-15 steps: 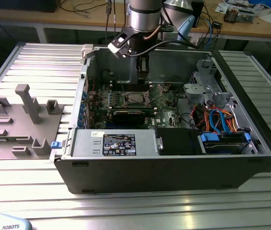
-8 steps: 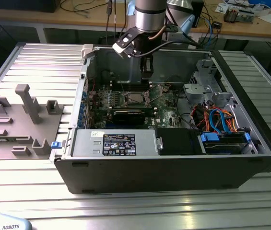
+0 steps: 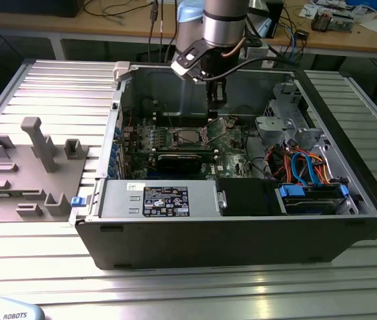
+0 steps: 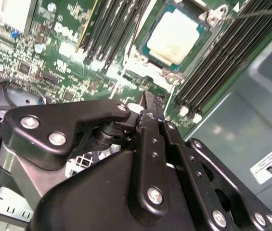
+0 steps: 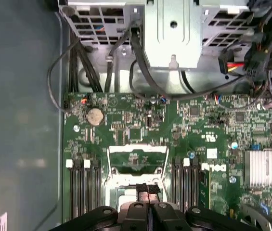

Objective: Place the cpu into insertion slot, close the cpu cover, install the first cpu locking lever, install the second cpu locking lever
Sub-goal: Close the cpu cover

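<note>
One cpu, silvery-grey top upward, lies flat inside the insertion slot in the second wrist view, its top uncovered.

One cpu cover, a thin metal frame, is swung up from one edge of the insertion slot. Green board is visible through its opening in the first wrist view. It is not closed over the slot.

One gripper, black, has its fingers pressed together with nothing seen between them. The tips are just above the insertion slot, near the edge where the cover stands. Whether they touch anything cannot be told. In the exterior view the gripper hangs over the slot, slightly toward the exterior view's right of it.

Two banks of long black memory slots flank the insertion slot, one on each side.

One coin battery sits beyond the raised cover from the slot.

One finned heatsink sits past one memory bank, well apart from the slot.

One power-supply box is nearer the camera than the slot in the exterior view.

One computer case, side open, encloses the slot.
</note>
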Controlling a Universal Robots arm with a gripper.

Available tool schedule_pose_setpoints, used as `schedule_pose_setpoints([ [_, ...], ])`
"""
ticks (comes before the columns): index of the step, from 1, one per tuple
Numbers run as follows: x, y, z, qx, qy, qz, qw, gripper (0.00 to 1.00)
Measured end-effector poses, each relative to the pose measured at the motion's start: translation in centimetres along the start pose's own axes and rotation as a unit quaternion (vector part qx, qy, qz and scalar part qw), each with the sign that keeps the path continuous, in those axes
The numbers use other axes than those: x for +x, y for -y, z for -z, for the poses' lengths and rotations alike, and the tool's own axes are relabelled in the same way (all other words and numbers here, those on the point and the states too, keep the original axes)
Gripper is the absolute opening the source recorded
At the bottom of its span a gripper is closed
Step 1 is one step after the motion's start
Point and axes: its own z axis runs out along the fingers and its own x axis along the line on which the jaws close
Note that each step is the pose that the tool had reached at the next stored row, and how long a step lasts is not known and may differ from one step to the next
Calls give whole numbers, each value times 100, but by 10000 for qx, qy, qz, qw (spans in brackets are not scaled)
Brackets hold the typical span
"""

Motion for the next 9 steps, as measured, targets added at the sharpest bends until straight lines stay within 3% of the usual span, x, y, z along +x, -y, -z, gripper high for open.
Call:
schedule_pose_setpoints([
  [3,-2,-83,-13,26,0,1,10000,11],
  [6,-1,-237,-38,77,-37,2,10000,11],
  [9,-1,-355,-60,114,-41,3,9999,11],
])
